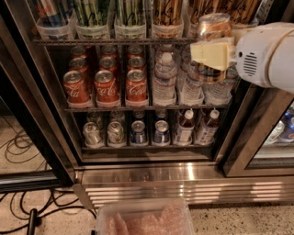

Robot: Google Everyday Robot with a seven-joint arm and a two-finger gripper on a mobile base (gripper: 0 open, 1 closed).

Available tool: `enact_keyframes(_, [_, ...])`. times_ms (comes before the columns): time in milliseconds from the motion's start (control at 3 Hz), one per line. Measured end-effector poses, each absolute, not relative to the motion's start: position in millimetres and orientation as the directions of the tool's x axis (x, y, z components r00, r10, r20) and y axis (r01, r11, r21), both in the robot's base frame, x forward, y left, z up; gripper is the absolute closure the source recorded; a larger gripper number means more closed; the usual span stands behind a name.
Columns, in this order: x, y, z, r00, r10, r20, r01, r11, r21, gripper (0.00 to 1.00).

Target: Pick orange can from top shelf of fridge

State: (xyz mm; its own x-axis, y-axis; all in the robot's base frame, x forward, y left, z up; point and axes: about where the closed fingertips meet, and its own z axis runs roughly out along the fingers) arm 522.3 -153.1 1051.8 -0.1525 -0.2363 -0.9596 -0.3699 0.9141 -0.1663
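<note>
Gripper: your gripper [214, 51] is at the upper right, in front of the right end of the top shelf [115, 41], on the white arm [268, 55].
Jaws: you have them closed on the orange can [213, 30]. One pale yellow pad [210, 56] lies across its front; the other pad is hidden.
Orange can: one, upright, silver rim up. It is forward of the rack's front edge at the fridge [183, 186] opening.
Tubs left of your gripper: four clear tubs [94, 31] in a row. You can see one of blue-and-red cans, two of green-and-white striped cans [131, 11] and one of more orange cans [167, 11].
Cola cans: nine red cans [106, 85] on the middle rack, in three columns of three.
Water bottles: three in the front row [164, 80], beside the cola cans, with more behind that you cannot count.
Bottom rack: four cans in front [138, 132], with others behind, and two dark bottles with white caps [185, 126].
Floor: one clear plastic container [144, 215] below the fridge, and black cables [18, 151] to the left.
</note>
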Motion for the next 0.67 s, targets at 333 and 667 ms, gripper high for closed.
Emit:
enact_keyframes(333, [521.1,-128.5,1057.1,-0.218,-0.236,-0.947,-0.476,0.873,-0.108,1.0])
enact_keyframes(667, [521.0,-97.1,1065.7,-0.253,-0.242,-0.937,-0.606,0.794,-0.042,1.0])
